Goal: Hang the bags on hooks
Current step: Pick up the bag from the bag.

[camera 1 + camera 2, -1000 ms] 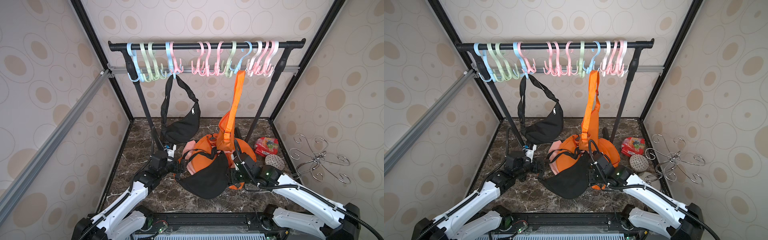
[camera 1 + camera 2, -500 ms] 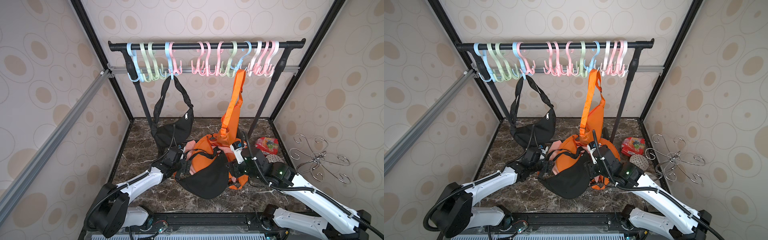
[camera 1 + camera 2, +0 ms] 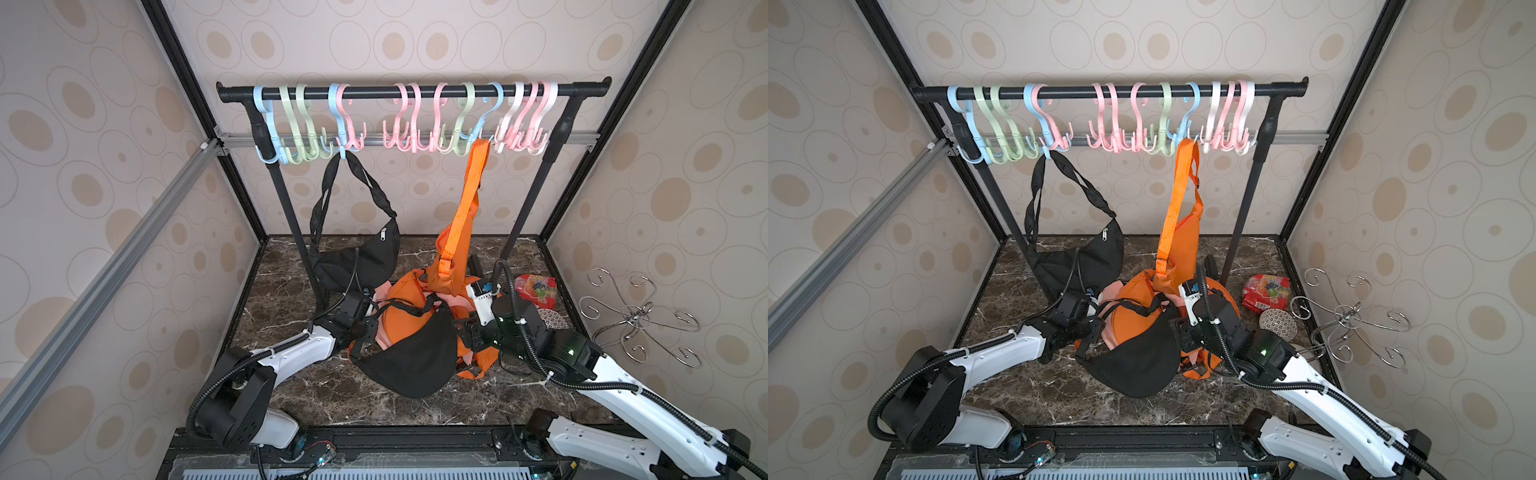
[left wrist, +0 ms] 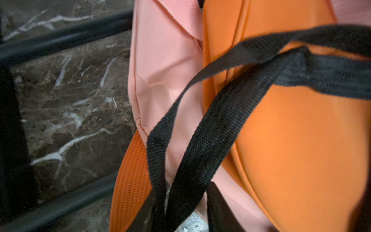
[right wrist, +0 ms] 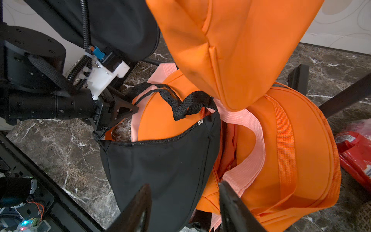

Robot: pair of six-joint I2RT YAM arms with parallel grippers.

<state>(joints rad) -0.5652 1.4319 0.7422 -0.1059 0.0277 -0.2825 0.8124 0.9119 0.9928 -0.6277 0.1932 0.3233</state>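
1. My left claw (image 3: 368,332): fingers astride the black bag's strap (image 4: 210,130); whether it pinches, I cannot tell.
2. The black bag (image 3: 409,361): between my claws, against the orange bags (image 3: 401,313).
3. My right claw (image 5: 184,192): jaws apart above the bag's end; empty.

I saw walls (image 3: 374,41) papered beige with tan ovals, a dark brown marble floor (image 3: 316,390) veined white, black corner posts (image 3: 610,124), a slanting aluminium bar (image 3: 124,253) along a side wall, and a black clothes rail (image 3: 376,93) at the back. Light was bright and even.
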